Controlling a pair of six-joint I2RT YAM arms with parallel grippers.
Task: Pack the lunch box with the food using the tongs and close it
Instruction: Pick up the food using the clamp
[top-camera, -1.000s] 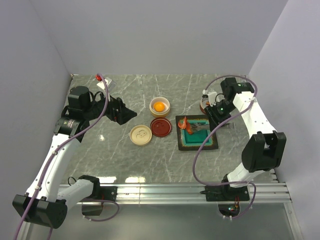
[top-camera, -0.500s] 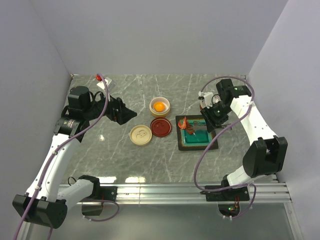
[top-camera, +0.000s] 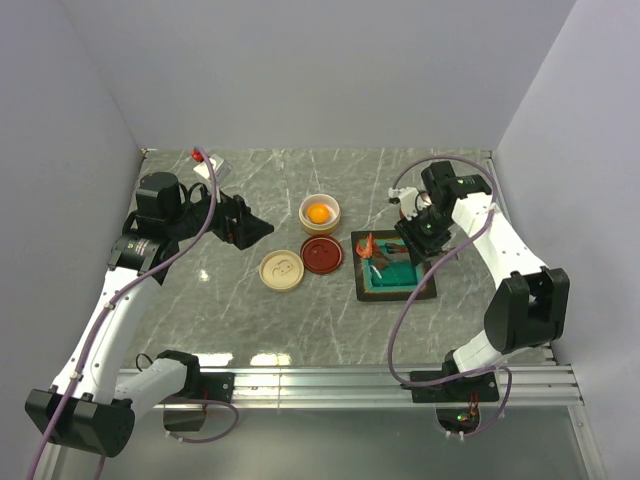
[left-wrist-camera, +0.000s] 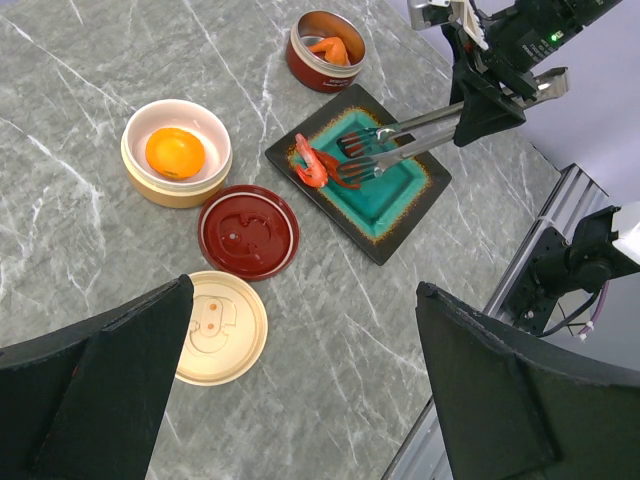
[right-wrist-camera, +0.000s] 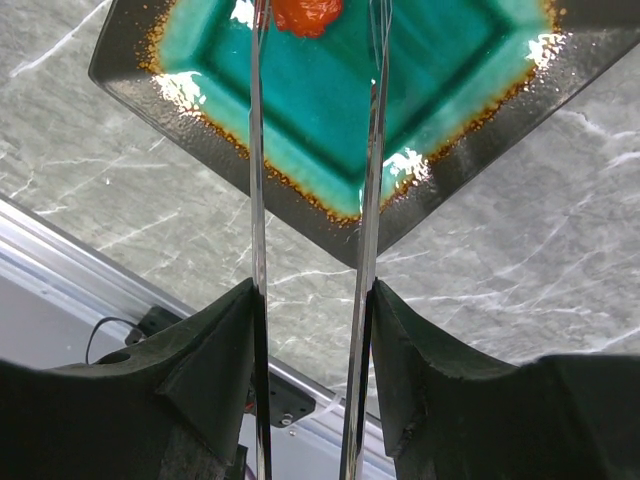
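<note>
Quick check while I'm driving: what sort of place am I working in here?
Likely a lab robot cell, not a kitchen: plain walls box in a marble-look table, and an aluminium rail runs along its near edge.

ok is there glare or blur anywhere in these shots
Top external view: pale reflections on the grey marble table near the rail. Right wrist view: white glare at corners of the teal glazed square tray and along the thin silver metal tongs; the dark jaws look soft. Left wrist view: scene sharp, its own jaws dark, featureless.
</note>
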